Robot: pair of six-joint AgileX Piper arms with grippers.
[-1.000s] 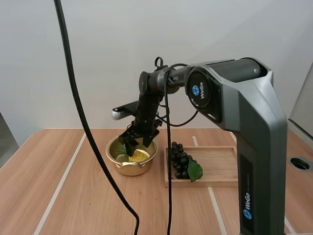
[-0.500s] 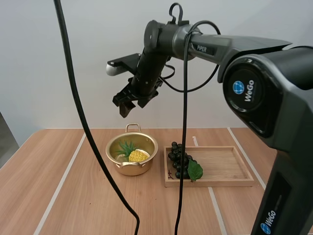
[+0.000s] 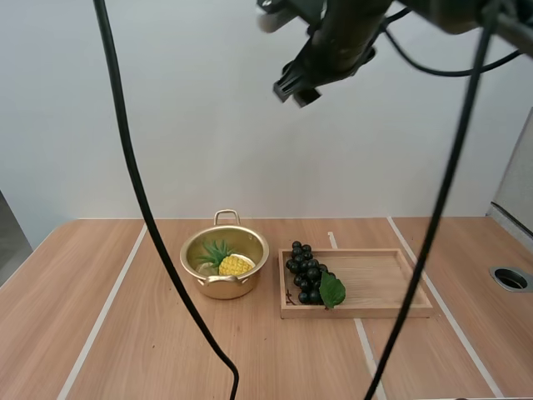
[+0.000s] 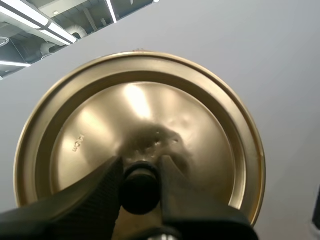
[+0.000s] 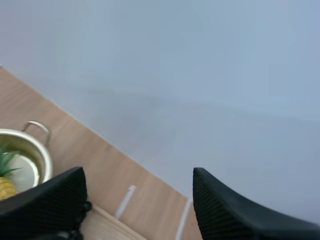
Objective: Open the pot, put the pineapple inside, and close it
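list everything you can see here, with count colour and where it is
pot: 1, gold, open, on the table left of the tray
pineapple: 1, yellow with green leaves, inside the pot
lid: 1, gold with a black knob, held up in the air by its knob
grapes: 1 bunch, dark, on the left end of the tray
leaf: 1, green, against the grapes on the tray
wooden tray: 1, light wood, right of the pot
round hole: 1, dark, in the table right of the tray
table: 1, light wood with pale stripes
left gripper: 1, black, shut on the lid's knob
right gripper: 1, black, open, high above the table
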